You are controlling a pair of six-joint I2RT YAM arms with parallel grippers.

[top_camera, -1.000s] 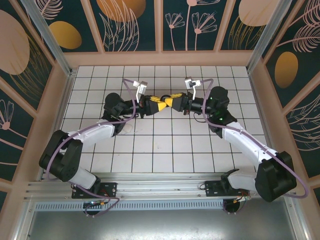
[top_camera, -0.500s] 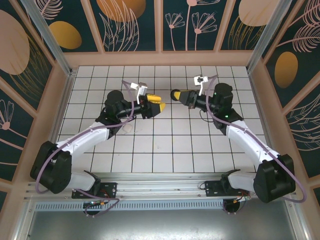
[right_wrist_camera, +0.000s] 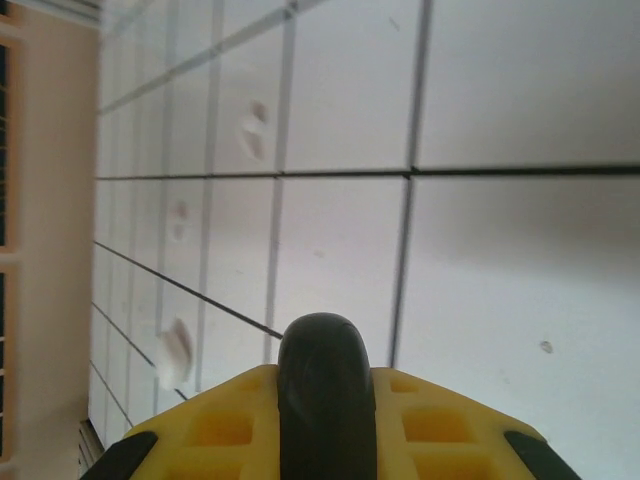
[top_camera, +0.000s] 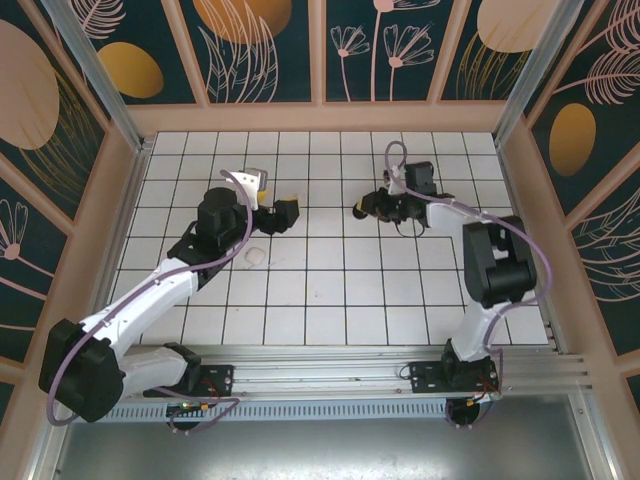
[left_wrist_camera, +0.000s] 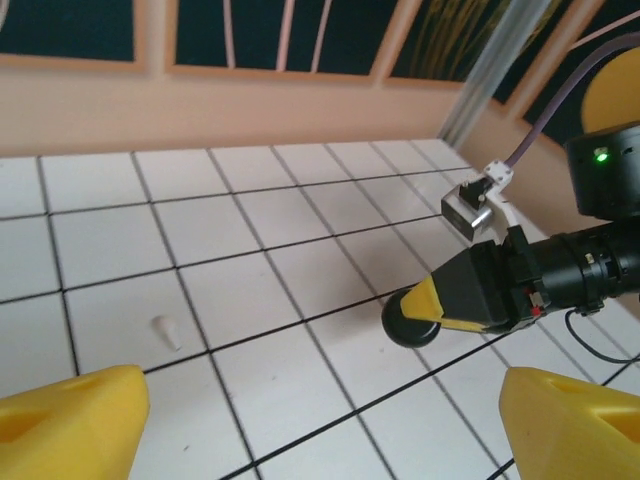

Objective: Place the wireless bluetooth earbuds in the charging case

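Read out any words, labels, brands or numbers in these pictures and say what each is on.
None can be read. The black case shows no print, the wall panels carry only plant drawings, and the small board under the rail is too small to read.

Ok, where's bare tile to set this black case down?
Free, by the top view: the middle tiles down to the near rail, and the far rows along the back wall. Crowded: a white earbud lies just ahead of the left jaws, and a white lump sits beside the left arm.
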